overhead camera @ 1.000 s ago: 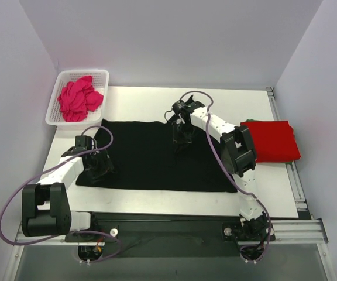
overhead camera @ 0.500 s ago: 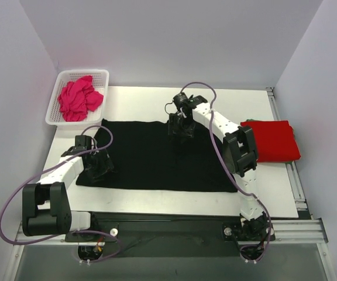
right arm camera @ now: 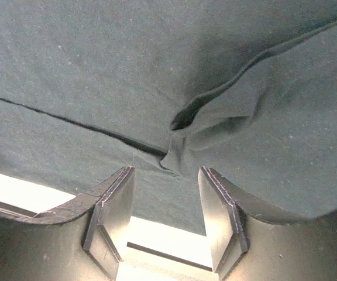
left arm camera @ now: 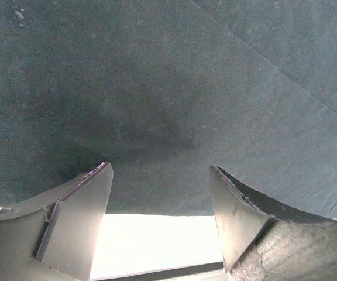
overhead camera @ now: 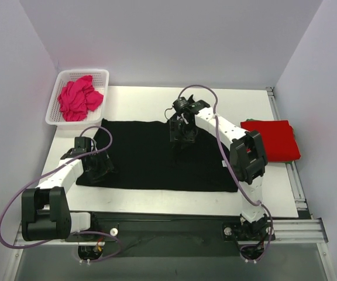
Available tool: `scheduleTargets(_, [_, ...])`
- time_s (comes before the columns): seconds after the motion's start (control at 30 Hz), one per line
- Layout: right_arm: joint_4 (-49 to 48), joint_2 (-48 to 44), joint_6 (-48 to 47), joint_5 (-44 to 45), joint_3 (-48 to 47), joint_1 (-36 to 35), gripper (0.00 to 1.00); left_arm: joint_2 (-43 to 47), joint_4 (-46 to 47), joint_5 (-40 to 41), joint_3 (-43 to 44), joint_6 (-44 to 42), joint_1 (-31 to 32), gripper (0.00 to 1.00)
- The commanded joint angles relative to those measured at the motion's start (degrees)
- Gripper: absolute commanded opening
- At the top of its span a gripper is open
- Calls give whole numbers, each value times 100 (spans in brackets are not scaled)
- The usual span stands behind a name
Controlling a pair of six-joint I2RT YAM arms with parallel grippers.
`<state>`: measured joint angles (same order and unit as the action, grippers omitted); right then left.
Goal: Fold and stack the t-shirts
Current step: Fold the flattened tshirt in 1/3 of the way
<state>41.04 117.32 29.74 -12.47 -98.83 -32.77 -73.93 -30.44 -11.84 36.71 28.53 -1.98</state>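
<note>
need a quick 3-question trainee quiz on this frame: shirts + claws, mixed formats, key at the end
1. Multiple choice: how does the pink t-shirt lie?
A) spread flat
B) crumpled in the white basket
C) folded in a neat stack

2. True or false: the left claw and the right claw both stand open over the black t-shirt.

3. Fill in: the folded t-shirt on the robot's right is ____ in colour.

Key: 1 B; 2 true; 3 red.
</note>
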Motion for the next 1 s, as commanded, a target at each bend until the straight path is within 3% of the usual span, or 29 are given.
scheduleTargets(0.0, [106,220,-135,-36,-171,-1,47,151,143,15,21,56,-22,78])
scheduleTargets(0.47, [124,1152,-302,456,-962,17,40,186,46,85,126,-32,-31,78])
scheduleTargets(0.87, [194,1416,-135,483,-1358,78,5,2,29,76,223,-164,-22,78])
scheduleTargets(0.97, [247,1399,-65,438,-1332,105,4,-51,11,59,258,-208,-31,78])
